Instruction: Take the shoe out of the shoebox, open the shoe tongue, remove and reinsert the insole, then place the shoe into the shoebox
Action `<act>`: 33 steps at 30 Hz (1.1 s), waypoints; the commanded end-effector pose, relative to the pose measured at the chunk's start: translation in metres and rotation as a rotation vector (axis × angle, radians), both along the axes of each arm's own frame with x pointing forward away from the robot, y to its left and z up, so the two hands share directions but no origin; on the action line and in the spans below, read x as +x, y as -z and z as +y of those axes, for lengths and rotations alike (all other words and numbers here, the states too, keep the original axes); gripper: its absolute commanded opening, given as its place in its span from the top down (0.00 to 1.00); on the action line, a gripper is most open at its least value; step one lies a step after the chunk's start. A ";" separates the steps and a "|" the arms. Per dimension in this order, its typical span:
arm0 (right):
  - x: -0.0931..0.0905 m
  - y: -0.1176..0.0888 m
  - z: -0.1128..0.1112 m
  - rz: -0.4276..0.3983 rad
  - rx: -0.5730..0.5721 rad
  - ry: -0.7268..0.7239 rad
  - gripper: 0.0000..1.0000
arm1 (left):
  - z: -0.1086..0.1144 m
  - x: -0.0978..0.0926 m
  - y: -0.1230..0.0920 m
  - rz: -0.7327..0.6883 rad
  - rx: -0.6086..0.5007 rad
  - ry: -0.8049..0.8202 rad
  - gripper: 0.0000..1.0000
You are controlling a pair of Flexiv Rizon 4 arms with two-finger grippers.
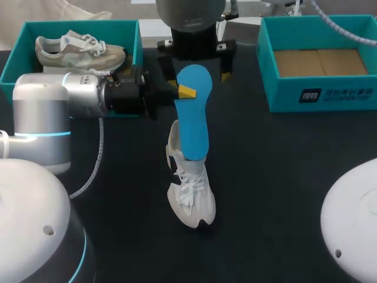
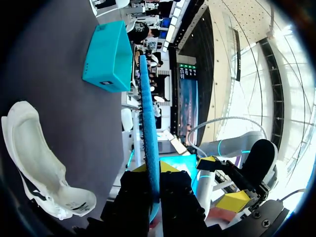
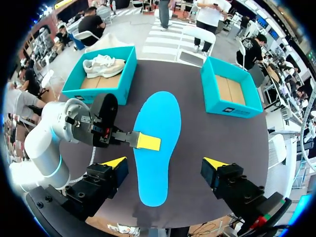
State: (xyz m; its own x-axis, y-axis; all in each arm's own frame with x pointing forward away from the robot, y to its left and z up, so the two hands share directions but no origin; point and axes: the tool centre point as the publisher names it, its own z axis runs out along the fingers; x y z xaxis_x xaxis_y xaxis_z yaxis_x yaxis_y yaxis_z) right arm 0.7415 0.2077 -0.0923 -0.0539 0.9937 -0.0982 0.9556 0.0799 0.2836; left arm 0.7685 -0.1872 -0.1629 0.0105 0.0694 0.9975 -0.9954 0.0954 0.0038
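In the head view my left gripper (image 1: 187, 91) is closed firmly on the blue insole (image 1: 193, 127), held over the white shoe (image 1: 189, 191) on the table. The left wrist view shows the insole edge-on, apart from the shoe. The right wrist view shows clearly my right gripper (image 3: 165, 162): wide open, one finger each side of the insole, holding nothing.

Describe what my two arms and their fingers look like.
The left arm is a silver-white cylinder with a glowing cyan ring, black wrist and thin grey cable. The right arm is grey with a black wrist. Both grippers' black fingers carry bright yellow tips.
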 end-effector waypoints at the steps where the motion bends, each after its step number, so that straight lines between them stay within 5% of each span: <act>1: 0.001 0.000 0.000 0.000 -0.001 0.001 0.00 | 0.001 -0.001 0.000 0.000 0.001 0.000 1.00; 7: 0.001 0.000 0.000 0.000 -0.001 0.001 0.00 | 0.001 -0.001 0.000 0.000 0.001 0.000 1.00; 15: 0.002 -0.001 -0.015 -0.051 0.307 -0.023 0.00 | 0.001 -0.001 0.000 0.000 0.001 0.000 1.00; 25: 0.009 -0.003 -0.036 0.033 0.571 -0.211 0.00 | 0.001 -0.001 0.000 0.000 0.001 0.000 1.00; 33: 0.011 0.007 -0.047 0.056 0.758 -0.227 0.00 | 0.001 -0.001 0.000 0.000 0.001 0.000 1.00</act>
